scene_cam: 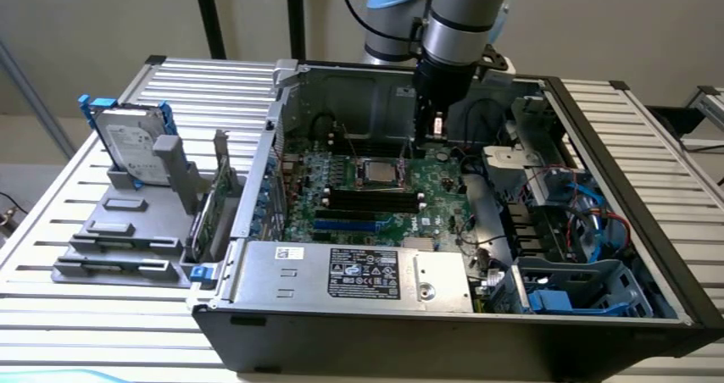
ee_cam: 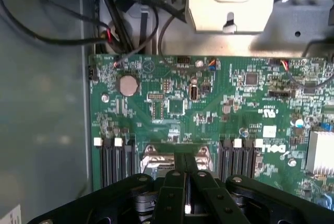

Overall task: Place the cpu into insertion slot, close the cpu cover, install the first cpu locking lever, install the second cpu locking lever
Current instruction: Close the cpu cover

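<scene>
Your gripper (scene_cam: 433, 144), pinched shut with nothing visibly held, hovers at the edge of the socket (scene_cam: 358, 164); chip (scene_cam: 378, 173) sits inside it; lever step seems in hand, calling for fine alignment.

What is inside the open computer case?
A green motherboard with its silvery cpu socket, plus cables and a bluish drive cage. The grey labelled box hides whatever lies beneath it.

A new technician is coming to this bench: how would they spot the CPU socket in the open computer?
Look into the open computer case, at the green motherboard on its floor. Near the board's middle sits the cpu socket: the one silvery square of metal, with black memory slots beside it.
</scene>
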You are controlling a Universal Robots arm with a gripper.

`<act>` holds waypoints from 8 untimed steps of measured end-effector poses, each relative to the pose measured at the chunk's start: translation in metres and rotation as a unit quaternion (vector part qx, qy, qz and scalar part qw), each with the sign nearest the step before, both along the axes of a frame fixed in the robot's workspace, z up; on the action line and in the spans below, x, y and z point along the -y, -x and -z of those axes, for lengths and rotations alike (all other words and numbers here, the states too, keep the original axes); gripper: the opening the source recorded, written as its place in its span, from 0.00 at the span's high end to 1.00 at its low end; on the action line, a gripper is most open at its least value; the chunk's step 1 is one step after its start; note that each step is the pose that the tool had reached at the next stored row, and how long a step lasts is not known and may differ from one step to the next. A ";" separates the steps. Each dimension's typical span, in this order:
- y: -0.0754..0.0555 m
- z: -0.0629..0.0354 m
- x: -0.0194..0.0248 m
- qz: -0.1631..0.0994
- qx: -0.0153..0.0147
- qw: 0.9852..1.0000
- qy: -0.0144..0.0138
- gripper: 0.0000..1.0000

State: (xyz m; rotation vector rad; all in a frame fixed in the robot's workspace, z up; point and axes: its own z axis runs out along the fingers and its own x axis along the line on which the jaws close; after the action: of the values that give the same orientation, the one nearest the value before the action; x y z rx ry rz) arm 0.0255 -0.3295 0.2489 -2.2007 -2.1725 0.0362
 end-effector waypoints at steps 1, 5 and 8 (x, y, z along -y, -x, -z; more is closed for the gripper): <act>0.003 0.0000 0.0000 0.000 -0.001 1.000 0.000 0.89; 0.017 0.0000 0.0001 0.000 -0.006 1.000 0.000 0.89; 0.026 -0.0001 0.0002 0.000 -0.008 1.000 0.000 0.89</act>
State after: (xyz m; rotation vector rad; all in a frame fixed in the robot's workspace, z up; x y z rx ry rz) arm -0.0005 -0.3297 0.2489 -2.1926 -2.1639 0.0544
